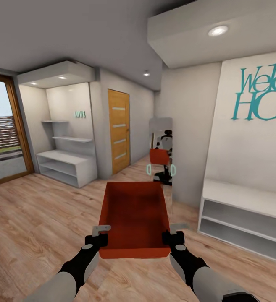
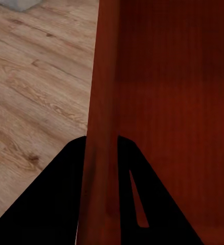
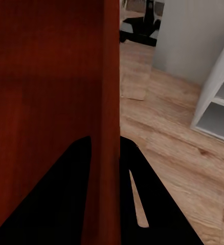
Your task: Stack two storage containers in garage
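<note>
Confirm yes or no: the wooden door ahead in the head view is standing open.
No: the wooden door sits shut, flush in its frame in the wall beyond the storage container that the robot carries.

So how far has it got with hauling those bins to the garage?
One storage container is picked up: the left pincer and right pincer each clamp a side wall. It hangs over light wood-plank floor, facing a mirror, so it is indoors. Reaching the garage and stacking both remain.
</note>
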Robot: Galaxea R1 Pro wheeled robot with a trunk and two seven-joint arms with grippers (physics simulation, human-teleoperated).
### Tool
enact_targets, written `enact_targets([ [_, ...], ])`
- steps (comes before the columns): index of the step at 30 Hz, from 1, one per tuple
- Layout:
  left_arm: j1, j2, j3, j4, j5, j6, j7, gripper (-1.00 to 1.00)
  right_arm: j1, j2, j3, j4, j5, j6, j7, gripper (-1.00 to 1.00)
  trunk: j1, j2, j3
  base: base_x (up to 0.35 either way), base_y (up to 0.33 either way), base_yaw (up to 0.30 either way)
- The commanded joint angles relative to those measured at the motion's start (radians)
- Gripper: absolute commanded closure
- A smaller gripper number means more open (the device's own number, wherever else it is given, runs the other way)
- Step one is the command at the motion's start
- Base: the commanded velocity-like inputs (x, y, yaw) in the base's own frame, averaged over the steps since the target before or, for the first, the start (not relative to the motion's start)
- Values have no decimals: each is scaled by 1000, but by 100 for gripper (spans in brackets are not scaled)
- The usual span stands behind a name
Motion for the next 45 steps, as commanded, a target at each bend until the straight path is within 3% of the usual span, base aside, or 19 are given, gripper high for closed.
enact_targets([
  [1, 0, 45, 1, 1, -2, 1, 7, 100, -2, -4, -18, -2, 14, -3, -9, 100, 1, -1, -1, 323, 0, 268],
  [45, 0, 44, 1, 1, -4, 1, 7, 100, -2, -7, -18, -2, 14, -6, -8, 100, 1, -1, -14, 323, 0, 249],
])
